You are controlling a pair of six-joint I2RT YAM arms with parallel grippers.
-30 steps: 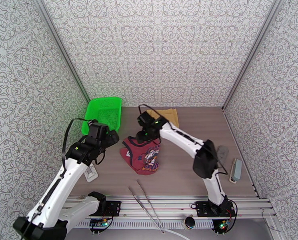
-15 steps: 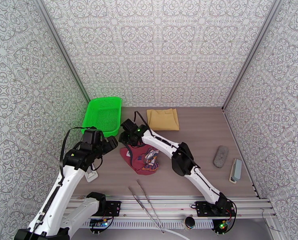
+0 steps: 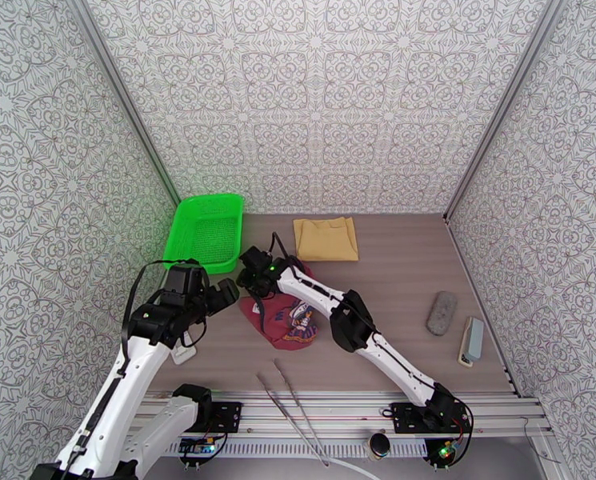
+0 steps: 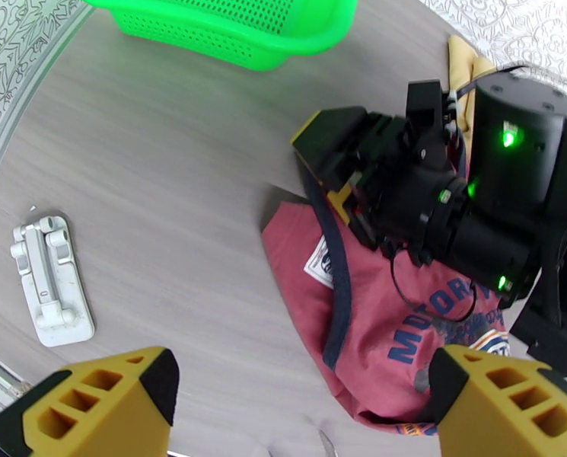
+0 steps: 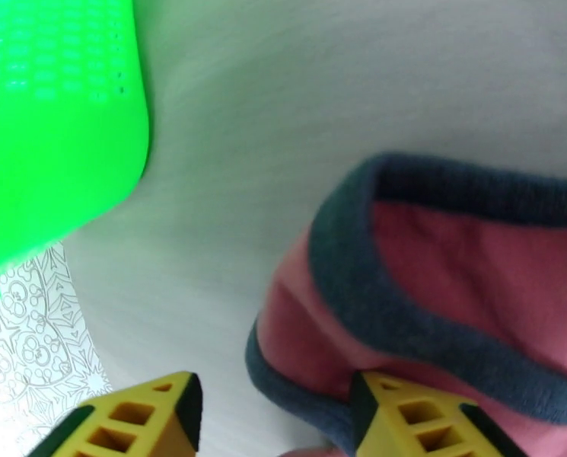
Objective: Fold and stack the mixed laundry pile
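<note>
The maroon tank top (image 3: 286,320) with navy trim lies crumpled at the table's middle, print up; its white label (image 4: 319,262) shows in the left wrist view. The tan cloth (image 3: 325,238) lies flat at the back. My right gripper (image 3: 248,275) is low at the tank top's upper left corner, open, its yellow fingers (image 5: 142,420) straddling the navy-trimmed edge (image 5: 344,298). From the left wrist it appears as a black gripper (image 4: 336,165) on the cloth (image 4: 374,329). My left gripper (image 3: 220,296) hovers wide open just left of the garment, nothing between its fingertips (image 4: 100,401).
A bright green mesh basket (image 3: 206,227) stands at the back left, close to the right gripper. A white plastic clip (image 3: 182,350) lies near the left arm. Metal tongs (image 3: 291,406) rest at the front edge. A grey pad (image 3: 442,312) and a block (image 3: 471,339) lie at right.
The right arm swung left from beside the tan cloth to the tank top's upper left corner and dropped low, its jaws narrowing. The left gripper shifted slightly, staying open.
</note>
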